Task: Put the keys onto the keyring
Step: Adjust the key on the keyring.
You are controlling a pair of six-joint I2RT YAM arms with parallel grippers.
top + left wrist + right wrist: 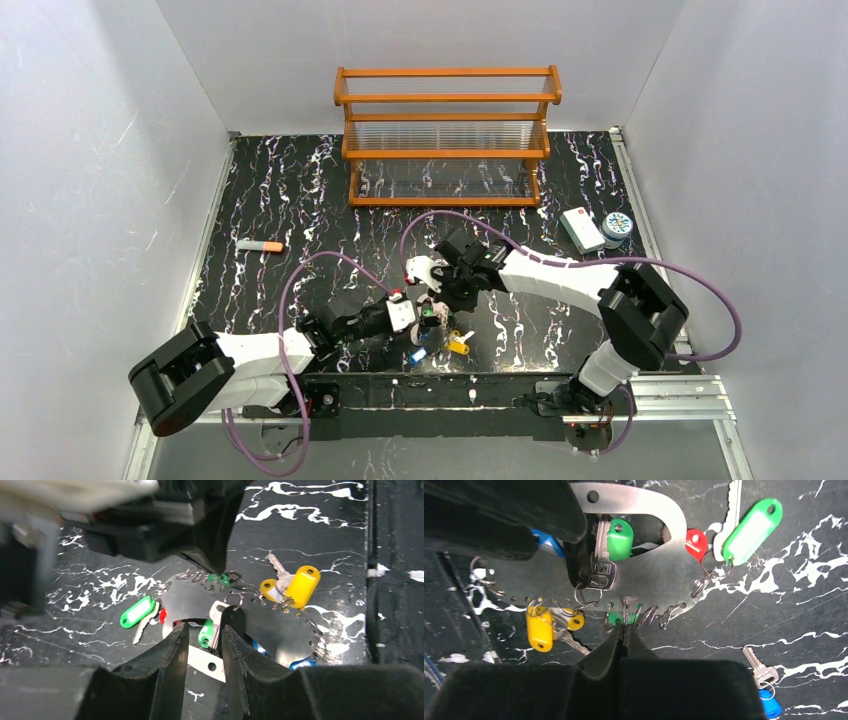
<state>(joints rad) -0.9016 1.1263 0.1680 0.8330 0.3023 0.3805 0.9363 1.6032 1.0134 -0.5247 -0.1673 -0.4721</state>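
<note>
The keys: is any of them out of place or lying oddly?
Yes. One silver key with a blue tag lies alone on the black table, well apart from the keyring, where the other keys cluster. It looks like a stray. Nothing appears broken or bent.

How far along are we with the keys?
Done: yellow keys, red key and big green key look ringed to the keyring. In hand: right tool pinches its edge shut; left tool flanks a small green key, grip unclear. Left: a blue key lies loose on the table.
</note>
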